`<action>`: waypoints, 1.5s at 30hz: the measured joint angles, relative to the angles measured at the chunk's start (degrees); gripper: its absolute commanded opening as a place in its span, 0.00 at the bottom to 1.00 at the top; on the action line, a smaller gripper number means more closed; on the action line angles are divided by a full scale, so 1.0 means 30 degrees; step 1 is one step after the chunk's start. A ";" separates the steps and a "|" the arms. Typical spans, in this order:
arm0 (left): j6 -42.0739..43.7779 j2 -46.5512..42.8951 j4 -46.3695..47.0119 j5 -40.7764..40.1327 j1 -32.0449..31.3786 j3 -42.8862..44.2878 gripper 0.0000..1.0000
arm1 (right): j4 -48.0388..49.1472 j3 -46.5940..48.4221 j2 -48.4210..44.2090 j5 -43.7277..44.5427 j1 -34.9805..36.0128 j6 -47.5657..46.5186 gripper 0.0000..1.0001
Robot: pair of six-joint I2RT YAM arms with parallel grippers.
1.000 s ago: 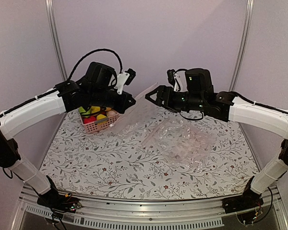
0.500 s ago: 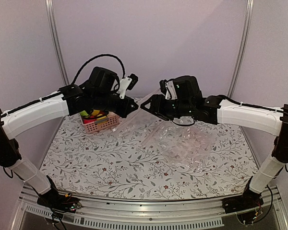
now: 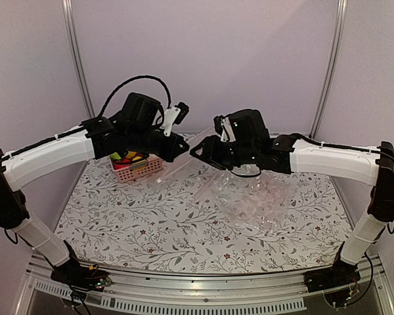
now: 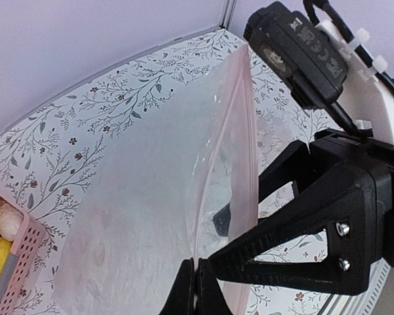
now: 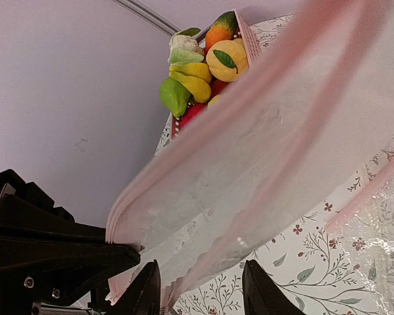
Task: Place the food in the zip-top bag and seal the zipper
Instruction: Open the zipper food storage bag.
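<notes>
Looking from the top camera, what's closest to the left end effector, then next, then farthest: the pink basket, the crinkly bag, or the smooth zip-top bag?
1. Zip-top bag: pinched in the left end effector.
2. Pink basket: just beside it, at the table's far left.
3. Crinkled bag: mid-table, off to the right.

Top view: pink basket (image 3: 141, 172) half behind left arm (image 3: 52, 154), food (image 3: 132, 157) mostly covered, count unreadable. Centre frame: zip-top bag (image 3: 178, 164) barely visible, outline unclear. Left wrist view: basket, food cut by left edge; left gripper (image 4: 194, 279) tips cut by bottom edge; dark shape (image 4: 221, 220) behind bag film, unidentifiable. Right wrist view: bag blurred, runs off top and right; zipper (image 5: 144, 184) smeared.
</notes>
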 measured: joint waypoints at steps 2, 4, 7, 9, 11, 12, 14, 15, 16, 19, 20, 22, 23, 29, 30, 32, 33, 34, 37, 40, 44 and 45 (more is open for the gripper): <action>-0.0022 0.0000 0.0007 0.0000 0.0000 0.0000 0.00 | 0.0015 0.0007 0.0109 0.0058 0.0007 0.0109 0.37; -0.0058 0.0000 0.0044 0.0000 0.0000 -0.0007 0.00 | 0.0058 0.0015 0.0189 0.0095 0.0029 0.0160 0.31; -0.0066 0.0000 0.0131 -0.0058 0.0000 -0.0073 0.00 | 0.0270 0.0029 0.0291 0.0240 0.0058 0.0372 0.20; -0.0051 0.0000 0.0131 -0.0138 0.0000 -0.0109 0.00 | 0.0386 0.0058 0.0335 0.0386 0.0080 0.0481 0.11; 0.0066 -0.0007 0.0124 -0.0423 -0.0007 -0.0131 0.00 | 0.0474 0.0066 0.0350 0.0510 0.0109 0.0619 0.05; 0.0153 -0.0022 0.0131 -0.0648 -0.0015 -0.0131 0.00 | 0.0481 0.0066 0.0350 0.0539 0.0124 0.0685 0.03; 0.0379 -0.0058 0.0109 -0.1180 -0.0015 -0.0138 0.00 | 0.0510 0.0066 0.0350 0.0663 0.0160 0.0794 0.00; 0.0525 -0.0087 0.0095 -0.1530 -0.0022 -0.0138 0.00 | 0.0517 0.0066 0.0350 0.0780 0.0168 0.0816 0.00; 0.0685 -0.0109 0.0087 -0.1880 -0.0022 -0.0138 0.00 | 0.0546 0.0058 0.0350 0.0882 0.0168 0.0860 0.00; 0.1246 -0.0240 -0.0102 -0.3220 -0.0044 -0.0138 0.00 | 0.0576 -0.0051 0.0335 0.1122 0.0175 0.0889 0.00; 0.1443 -0.0306 -0.0168 -0.3679 -0.0051 -0.0138 0.00 | 0.0568 -0.0146 0.0321 0.1275 0.0175 0.0882 0.00; 0.1829 -0.0466 -0.0306 -0.4663 -0.0051 -0.0138 0.00 | 0.0546 -0.0313 0.0299 0.1515 0.0175 0.0882 0.00; 0.2055 -0.0583 -0.0393 -0.5260 -0.0066 -0.0138 0.00 | 0.0474 -0.0364 0.0284 0.1639 0.0175 0.0874 0.00; 0.3096 -0.1384 -0.0590 -0.7927 -0.0080 -0.0138 0.00 | -0.0131 -0.0444 -0.0197 0.2157 0.0175 0.0729 0.00; 0.3249 -0.1581 -0.0561 -0.8153 -0.0080 -0.0146 0.00 | -0.0197 -0.0444 -0.0386 0.2215 0.0175 0.0678 0.00; 0.3577 -0.1982 -0.0452 -0.8327 -0.0080 -0.0226 0.00 | -0.0262 -0.0444 -0.0780 0.2339 0.0175 0.0546 0.00; 0.3730 -0.2171 -0.0423 -0.8335 -0.0080 -0.0270 0.00 | -0.0321 -0.0444 -0.0954 0.2397 0.0182 0.0415 0.00; 0.3840 -0.2339 -0.0372 -0.8313 -0.0087 -0.0313 0.00 | -0.0452 -0.0430 -0.1115 0.2492 0.0219 0.0277 0.00; 0.4109 -0.3002 0.0182 -0.8036 -0.0087 -0.0809 0.00 | -0.1297 -0.0160 -0.1479 0.3140 0.0357 -0.0364 0.00; 0.4160 -0.3497 0.0459 -0.7686 -0.0087 -0.1253 0.00 | -0.2339 0.0430 -0.1792 0.4044 0.0678 -0.1311 0.00; 0.4036 -0.3570 0.0758 -0.7271 -0.0087 -0.1297 0.03 | -0.3570 0.1355 -0.2288 0.5049 0.0882 -0.2565 0.00; 0.3898 -0.3563 0.0780 -0.7031 -0.0087 -0.1297 0.07 | -0.3745 0.1530 -0.2375 0.5217 0.0889 -0.2820 0.00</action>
